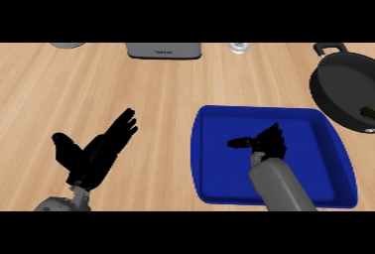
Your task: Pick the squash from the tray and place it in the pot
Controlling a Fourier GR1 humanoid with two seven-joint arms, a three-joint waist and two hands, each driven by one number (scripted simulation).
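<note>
A blue tray [333, 149] with a raised rim sits on the light wooden table [110, 84], toward the lower right of the head view. The right hand [265, 141] hangs over the tray's floor, its grey forearm coming up from the lower edge; the fingers look relaxed and slightly bent, with the thumb pointing left, and nothing shows between them. At the right edge of the view stands a black pot [337, 84] with a loop handle at its top, just beyond the tray's upper right corner. Inside the pot, near the frame's edge, a small yellowish-green shape shows, which appears to be the squash [368, 112], though most of it is cut off by the edge. The left hand [93, 154] rests open over bare table at the lower left, fingers straight and spread, pointing up and to the right, well apart from the tray. Along the far edge of the table lie a grey box-like appliance [163, 50], a grey round object [68, 45] and a small clear one [239, 47]
</note>
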